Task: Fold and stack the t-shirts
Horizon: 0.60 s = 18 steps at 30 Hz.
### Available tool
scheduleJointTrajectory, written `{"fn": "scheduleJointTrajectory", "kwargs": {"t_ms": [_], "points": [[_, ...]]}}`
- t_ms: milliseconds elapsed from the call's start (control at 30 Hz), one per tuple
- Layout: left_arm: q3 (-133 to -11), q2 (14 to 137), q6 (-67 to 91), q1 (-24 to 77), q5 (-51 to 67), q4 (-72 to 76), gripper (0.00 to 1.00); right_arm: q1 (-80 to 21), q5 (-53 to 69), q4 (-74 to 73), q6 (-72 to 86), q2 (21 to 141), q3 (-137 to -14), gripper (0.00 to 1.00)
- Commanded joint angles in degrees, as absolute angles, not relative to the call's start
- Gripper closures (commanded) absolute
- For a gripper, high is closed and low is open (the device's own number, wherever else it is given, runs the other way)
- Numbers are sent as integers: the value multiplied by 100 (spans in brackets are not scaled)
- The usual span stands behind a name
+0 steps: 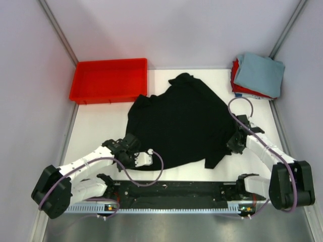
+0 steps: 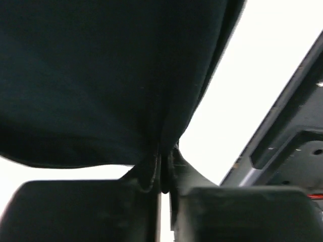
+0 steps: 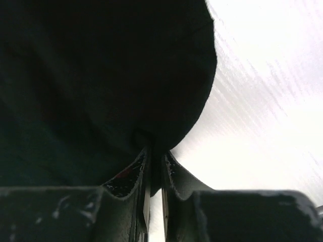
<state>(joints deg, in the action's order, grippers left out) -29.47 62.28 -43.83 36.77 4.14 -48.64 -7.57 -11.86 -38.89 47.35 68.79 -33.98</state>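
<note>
While 2 folded shirts already sit stacked at the far right corner of the table (image 1: 96,126), grey-blue t-shirt (image 1: 260,73) on top of a red t-shirt (image 1: 236,84) that shows only along the left and near edges, the large black t-shirt (image 1: 176,121) is not folded at all. It lies spread and rumpled across the middle of the table, bunched at the far edge, with 1 flap trailing toward the near right. On the near-left hem sits the left gripper (image 1: 132,150); its wrist view shows the jaws pressed together on a pinch of black cloth, fabric tenting up from the nip. On the near-right edge sits the right gripper (image 1: 233,142); its wrist view shows the same, jaws almost meeting with black fabric clamped in the slit. So both arms have hold of the shirt, 1 at each near side, well apart. The red plastic tray (image 1: 108,80) is at the far left, its near-right corner just beside the shirt; can't tell if they touch. My read: 2 shirts done, 1 to go, and that one is at the very start, grasped but neither flattened nor creased. Left to do: pull it flat, fold it down to a square, carry it to the stack. Can't tell whether the stack hides more than 2 shirts.
</note>
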Motion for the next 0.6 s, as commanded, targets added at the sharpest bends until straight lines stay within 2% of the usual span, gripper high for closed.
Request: {"fn": "scheduleJointTrajectory", "kwargs": {"t_ms": [0,100,267,400,533,567], "points": [[-2873,6013,-4202,3648,-490,-4026,100,-554,-1309,-3761,4519,6110,-3664,92],[-3110,5565,-4148,3534,-1333,-3728,100,-554,-1371,-4182,4080,5644,-4199,99],[-3752,5352,-4315,2989,-1959,-3411,100,-545,-697,-4430,2648,5466,-5069,100],[-3955,5589,-4386,2821,-2013,-3050,100,-597,-27,-4386,1970,6273,-5773,100],[-4017,5923,-4254,2813,-1785,-3015,100,-843,509,-3816,1635,7651,-6265,100],[-4017,5985,-4237,2821,-1732,-3006,100,-852,562,-3736,1583,8029,-6502,97]]}}
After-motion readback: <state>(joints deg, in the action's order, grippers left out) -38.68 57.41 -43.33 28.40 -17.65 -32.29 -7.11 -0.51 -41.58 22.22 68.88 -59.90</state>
